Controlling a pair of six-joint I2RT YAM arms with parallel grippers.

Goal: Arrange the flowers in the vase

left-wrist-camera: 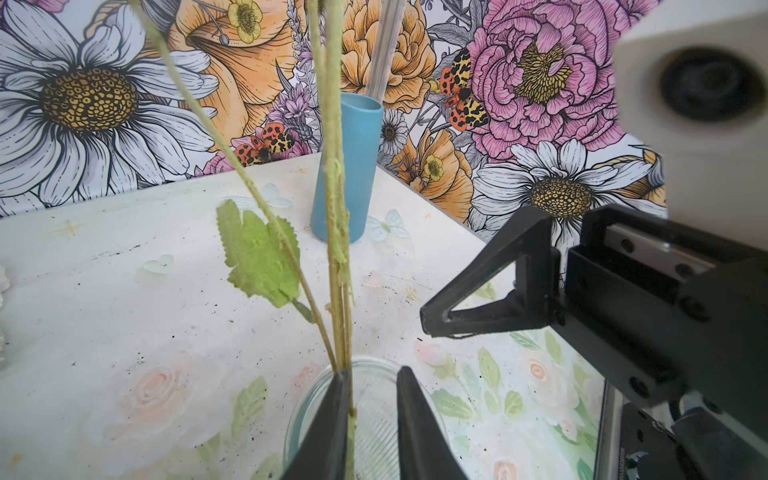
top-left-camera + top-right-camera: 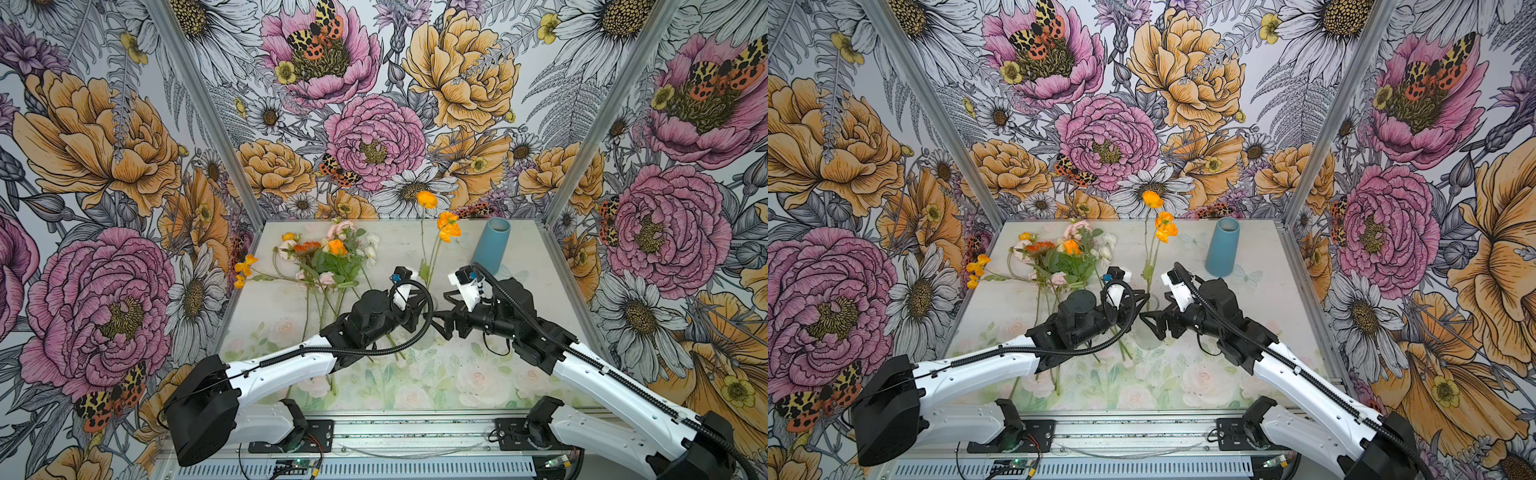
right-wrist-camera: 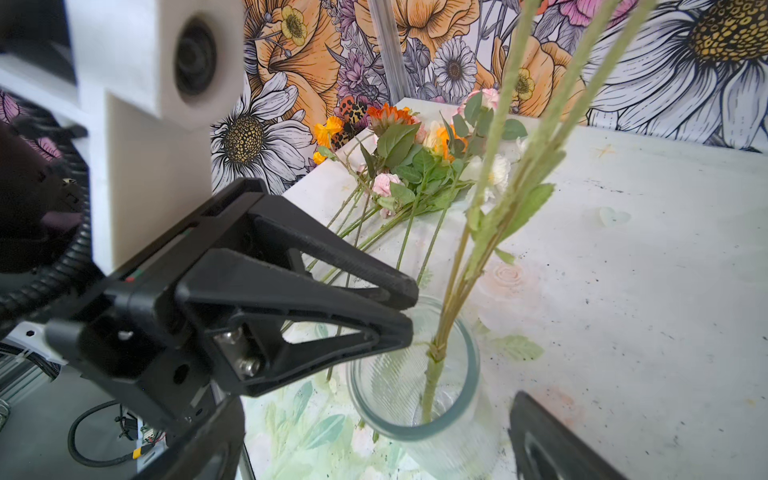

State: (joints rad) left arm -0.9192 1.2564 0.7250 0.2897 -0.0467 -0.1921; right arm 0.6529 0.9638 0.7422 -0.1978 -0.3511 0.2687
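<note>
Your left pincer [image 1: 372,376] stands slightly parted at the mouth of the glass vase [image 3: 469,353]. One fingertip touches the orange-flowered stems [image 3: 451,299] standing upright in the vase, and nothing is clamped. Your right pincer [image 2: 439,308] gapes wide on the vase's opposite side, empty. The unplaced flowers [image 2: 332,262] lie flat on the worktop [image 2: 523,249], left of the vase, with blooms far and stem ends near, running beneath the left arm. Judgement: the left arm is nearer, so approach across the stems.
</note>
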